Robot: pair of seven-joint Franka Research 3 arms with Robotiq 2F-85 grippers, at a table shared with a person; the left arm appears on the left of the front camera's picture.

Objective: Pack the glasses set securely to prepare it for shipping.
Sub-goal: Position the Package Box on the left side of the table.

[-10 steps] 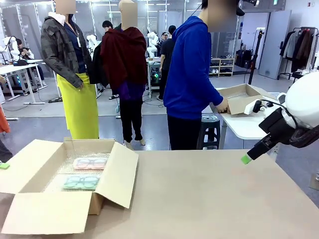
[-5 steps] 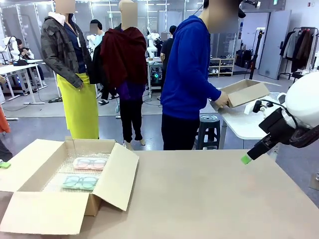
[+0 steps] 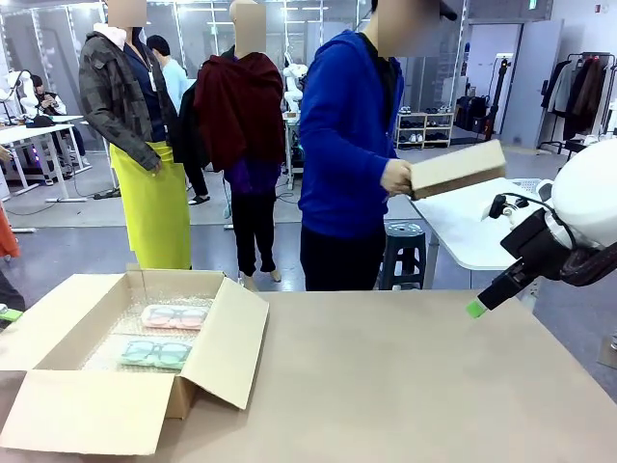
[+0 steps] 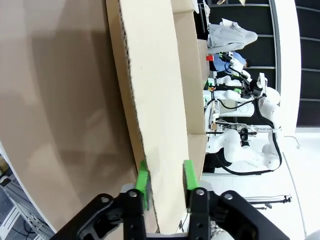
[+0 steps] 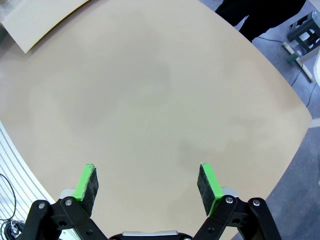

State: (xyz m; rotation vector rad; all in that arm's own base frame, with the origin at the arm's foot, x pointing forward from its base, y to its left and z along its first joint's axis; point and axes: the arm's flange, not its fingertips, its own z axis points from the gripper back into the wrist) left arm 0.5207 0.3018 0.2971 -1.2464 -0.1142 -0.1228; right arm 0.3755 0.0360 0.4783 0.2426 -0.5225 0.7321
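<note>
The glasses set lies in an open brown cardboard box (image 3: 227, 362) lined with bubble wrap, at the table's left. Its pink case (image 3: 174, 316) is the farther one and its mint-green case (image 3: 157, 354) the nearer. My left gripper (image 4: 165, 180) is at the box's left flap (image 4: 150, 100). Its green pads stand apart on either side of the flap's edge, and only the left pad looks to be touching the cardboard. A green tip of it shows at the picture's left edge (image 3: 6, 313). My right gripper (image 5: 147, 182) hangs open over bare table at the right (image 3: 475, 309).
Across the table a person in a blue hoodie (image 3: 342, 135) holds a smaller cardboard box (image 3: 458, 169) in the air. A white side table (image 3: 472, 236) stands behind at the right. The tabletop (image 3: 405, 376) stretches right of the box.
The person has lifted the smaller box off the side table and turned with it. My left gripper's jaws have spread apart at the flap. The right arm has not moved.
</note>
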